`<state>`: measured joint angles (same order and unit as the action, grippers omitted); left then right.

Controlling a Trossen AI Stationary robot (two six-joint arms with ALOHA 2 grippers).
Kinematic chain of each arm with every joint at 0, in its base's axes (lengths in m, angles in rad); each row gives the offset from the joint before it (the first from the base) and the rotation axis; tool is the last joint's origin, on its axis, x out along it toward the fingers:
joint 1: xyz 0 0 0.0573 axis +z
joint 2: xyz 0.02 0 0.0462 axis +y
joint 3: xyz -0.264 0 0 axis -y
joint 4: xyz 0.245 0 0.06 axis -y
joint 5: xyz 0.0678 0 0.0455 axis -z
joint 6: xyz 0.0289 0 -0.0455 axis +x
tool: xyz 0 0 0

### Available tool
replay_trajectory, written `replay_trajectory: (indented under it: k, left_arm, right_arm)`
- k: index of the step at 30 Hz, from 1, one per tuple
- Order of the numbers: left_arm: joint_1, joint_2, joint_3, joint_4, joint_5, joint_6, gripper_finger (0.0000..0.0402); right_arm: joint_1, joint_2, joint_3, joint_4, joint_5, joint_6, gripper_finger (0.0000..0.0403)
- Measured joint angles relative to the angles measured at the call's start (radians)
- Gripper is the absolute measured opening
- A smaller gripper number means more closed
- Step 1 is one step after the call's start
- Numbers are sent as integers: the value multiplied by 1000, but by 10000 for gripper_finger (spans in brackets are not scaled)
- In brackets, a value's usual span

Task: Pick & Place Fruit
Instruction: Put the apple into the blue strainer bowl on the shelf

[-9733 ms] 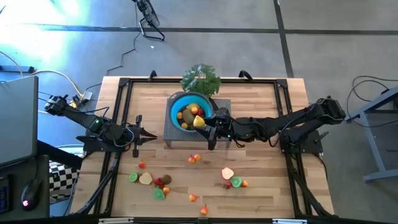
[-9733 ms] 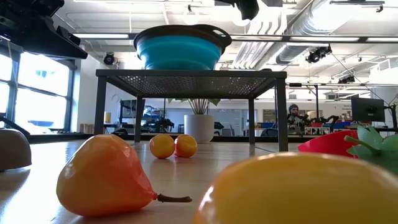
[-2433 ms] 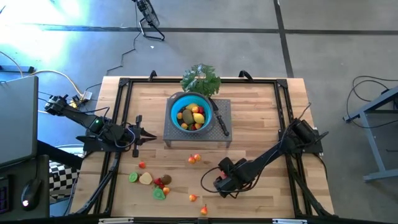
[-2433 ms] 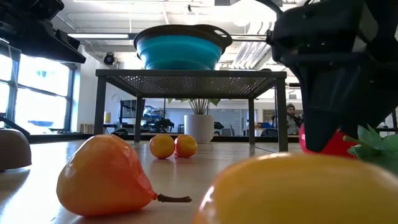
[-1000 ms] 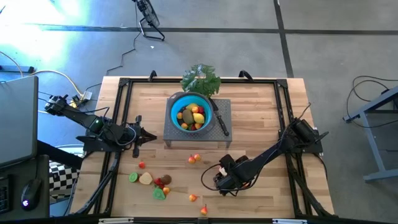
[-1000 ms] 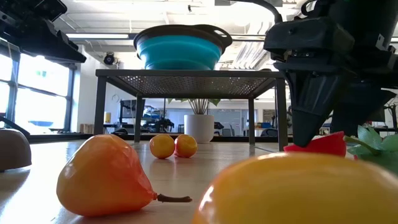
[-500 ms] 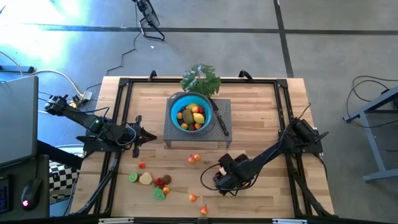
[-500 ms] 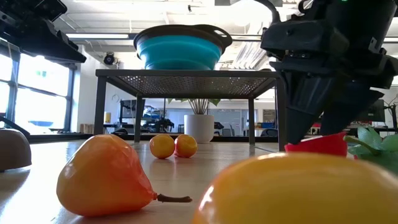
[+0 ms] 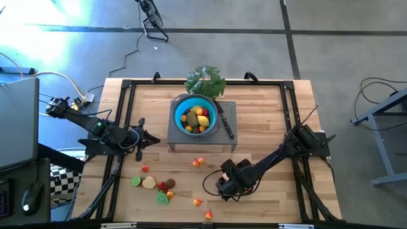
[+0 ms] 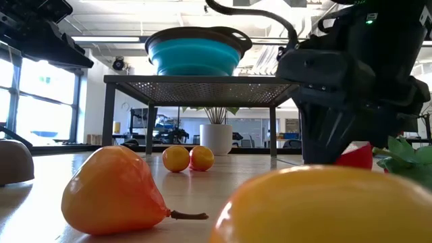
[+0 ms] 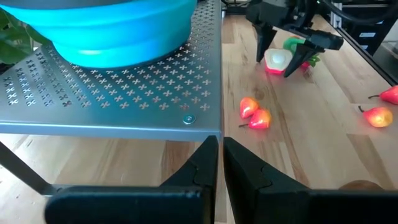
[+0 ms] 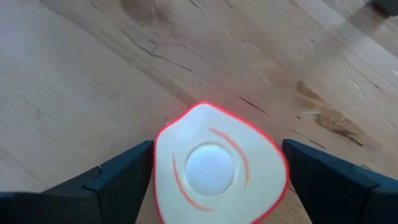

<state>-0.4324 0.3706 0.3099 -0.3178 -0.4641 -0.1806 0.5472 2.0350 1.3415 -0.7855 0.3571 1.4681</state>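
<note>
On the near right part of the wooden table (image 9: 267, 114), I have the right gripper (image 12: 214, 171) lowered over a flat apple slice (image 12: 217, 165): cream face, thin red rim, pale round core. The jaws are spread wide, one dark finger on each side of the slice; I cannot tell whether either pad touches it. From the left wrist view the same slice (image 11: 277, 60) lies between those fingers, with a green piece (image 11: 297, 45) just behind.

At the table's left, the left gripper (image 11: 221, 152) hangs with its jaws clenched on nothing, pointed at the perforated grey metal stand (image 9: 226, 113). A round blue bowl (image 9: 180, 108) with a dark rim sits on that stand and already contains several small fruits (image 9: 197, 119), yellow, red and brown. A black-handled knife (image 9: 226, 125) lies on the stand beside the bowl, and a leafy green bunch (image 9: 205, 81) lies behind it.

Loose fruit remains on the planks: two glossy orange-red pieces (image 9: 199, 162) touching each other near the stand, a cluster of green, cream, brown and red pieces (image 9: 156, 186) near the front left, and a smooth pear-shaped piece (image 10: 111, 191) with a short stem close to the low camera.
</note>
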Motion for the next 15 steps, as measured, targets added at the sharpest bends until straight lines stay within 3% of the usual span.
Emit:
replay_trajectory:
  k: [6,15]
  left_arm:
    - [0,0,0,0,-1,24,22]
    - [0,0,0,-4,-1,26,22]
  right_arm:
    - [0,0,0,-10,-4,-6,328]
    - [0,0,0,-11,-1,0,271]
